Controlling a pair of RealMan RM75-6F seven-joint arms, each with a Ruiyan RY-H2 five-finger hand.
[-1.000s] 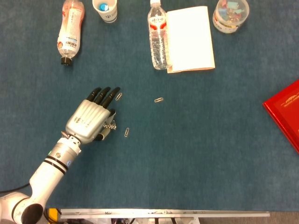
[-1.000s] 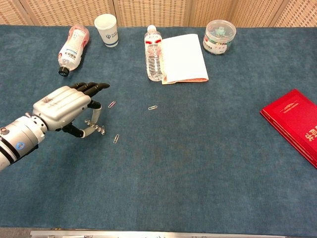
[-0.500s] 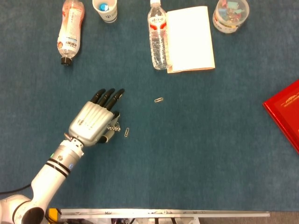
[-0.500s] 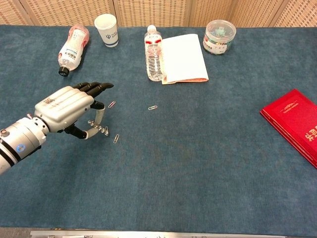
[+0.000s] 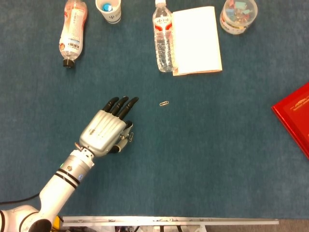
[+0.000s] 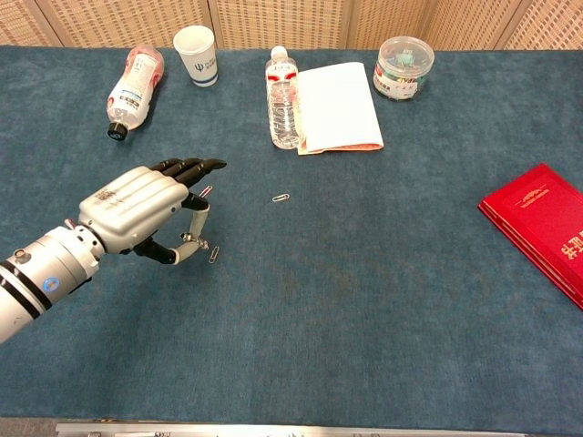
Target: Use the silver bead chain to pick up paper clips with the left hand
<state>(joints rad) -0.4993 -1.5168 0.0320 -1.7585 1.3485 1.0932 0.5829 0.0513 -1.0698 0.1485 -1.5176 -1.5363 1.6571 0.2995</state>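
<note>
Left hand (image 6: 150,211) pinches bead chain (image 6: 193,240) low over cloth | chain end just beside near clip (image 6: 214,254); second clip (image 6: 282,198) lies beyond, toward the bottle (image 6: 283,100) | step: fishing for clips | next: likely touch chain to near clip, lift gently | right hand unseen

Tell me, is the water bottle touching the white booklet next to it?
Touching. In the head view the water bottle lies flush against the white booklet, no cloth showing between.

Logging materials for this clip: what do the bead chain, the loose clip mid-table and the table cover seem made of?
Bead chain: shiny silver beads, likely metal. Paper clip: thin bent wire, pale glint, probably steel. Table cover: matte blue, fuzzy weave, looks like felt or carpet.
</note>
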